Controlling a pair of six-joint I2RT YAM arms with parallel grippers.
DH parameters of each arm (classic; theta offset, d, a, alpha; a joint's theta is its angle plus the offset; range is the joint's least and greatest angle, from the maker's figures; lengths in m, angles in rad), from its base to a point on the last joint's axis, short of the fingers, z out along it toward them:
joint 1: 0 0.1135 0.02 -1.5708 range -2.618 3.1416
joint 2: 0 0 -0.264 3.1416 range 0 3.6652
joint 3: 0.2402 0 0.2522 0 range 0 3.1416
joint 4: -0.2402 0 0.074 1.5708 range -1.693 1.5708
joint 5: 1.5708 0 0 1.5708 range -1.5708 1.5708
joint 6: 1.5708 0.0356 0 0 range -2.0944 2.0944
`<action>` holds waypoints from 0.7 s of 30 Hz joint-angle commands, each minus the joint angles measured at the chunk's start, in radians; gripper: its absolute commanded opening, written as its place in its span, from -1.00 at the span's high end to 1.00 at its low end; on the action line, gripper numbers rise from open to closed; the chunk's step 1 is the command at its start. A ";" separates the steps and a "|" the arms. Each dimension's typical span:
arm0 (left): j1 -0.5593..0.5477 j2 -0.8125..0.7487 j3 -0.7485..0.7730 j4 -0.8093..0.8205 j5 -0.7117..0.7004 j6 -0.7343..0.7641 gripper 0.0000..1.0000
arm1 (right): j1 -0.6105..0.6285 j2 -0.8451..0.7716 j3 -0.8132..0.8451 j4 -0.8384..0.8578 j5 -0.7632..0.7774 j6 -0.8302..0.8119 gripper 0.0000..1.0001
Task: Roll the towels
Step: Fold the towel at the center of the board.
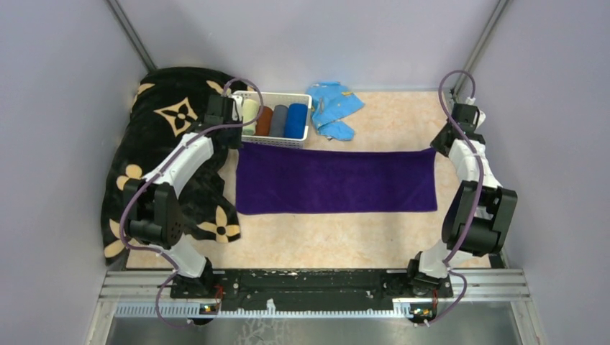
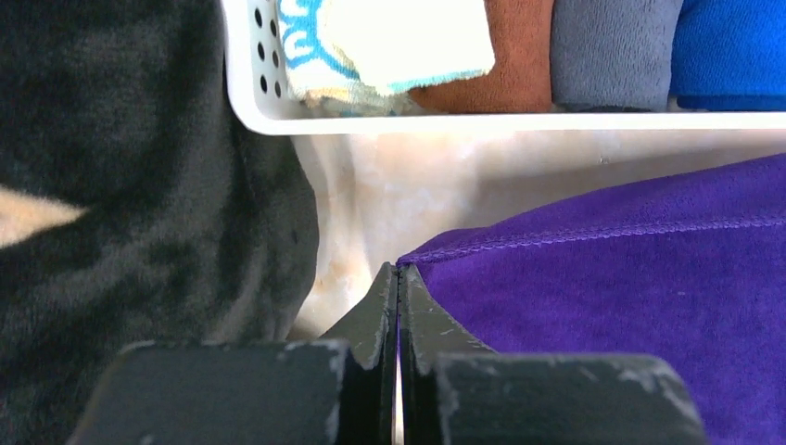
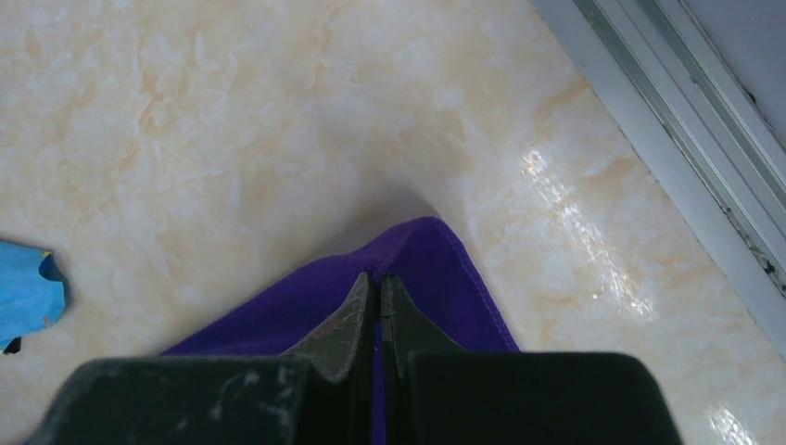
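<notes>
The dark purple towel (image 1: 336, 180) is stretched across the middle of the table, its far edge held up. My left gripper (image 1: 236, 141) is shut at its far left corner (image 2: 593, 278), and purple cloth shows at the jaw tips. At the far right corner, my right gripper (image 1: 436, 147) is shut on the cloth, which tents up around the tips (image 3: 378, 278). The royal blue towel (image 1: 296, 120) and the pale yellow towel with teal markings (image 2: 389, 42) sit rolled in the white basket (image 1: 277, 140).
The basket also holds a brown roll (image 2: 514, 56) and a grey roll (image 2: 612, 51). A black blanket with tan flowers (image 1: 165, 158) covers the left side. A light blue cloth (image 1: 332, 108) lies behind the towel. Metal frame rails (image 3: 667, 139) border the right edge.
</notes>
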 commanded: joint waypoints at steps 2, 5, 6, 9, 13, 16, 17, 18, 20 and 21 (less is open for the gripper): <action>0.008 -0.063 -0.039 -0.070 -0.006 -0.044 1.00 | -0.018 -0.134 -0.066 -0.061 0.025 0.071 1.00; 0.007 -0.082 -0.067 -0.100 0.002 -0.084 1.00 | -0.025 -0.178 -0.125 -0.087 0.039 0.101 1.00; 0.007 -0.092 -0.081 -0.106 0.008 -0.096 1.00 | -0.027 -0.197 -0.149 -0.094 0.046 0.111 1.00; 0.007 -0.129 -0.127 -0.116 0.010 -0.139 1.00 | -0.029 -0.246 -0.231 -0.101 0.064 0.135 1.00; 0.007 -0.189 -0.201 -0.107 0.010 -0.176 1.00 | -0.034 -0.302 -0.296 -0.132 0.129 0.139 1.00; 0.008 -0.212 -0.243 -0.102 0.003 -0.193 1.00 | -0.052 -0.340 -0.340 -0.145 0.194 0.139 1.00; 0.009 -0.212 -0.251 -0.107 0.001 -0.199 1.00 | -0.059 -0.350 -0.354 -0.143 0.207 0.144 1.00; 0.009 -0.213 -0.258 -0.109 0.001 -0.203 1.00 | -0.069 -0.355 -0.366 -0.138 0.214 0.150 1.00; 0.009 -0.212 -0.278 -0.110 0.004 -0.217 1.00 | -0.086 -0.353 -0.381 -0.129 0.214 0.157 1.00; 0.009 -0.212 -0.285 -0.114 0.014 -0.227 1.00 | -0.093 -0.344 -0.384 -0.128 0.214 0.161 1.00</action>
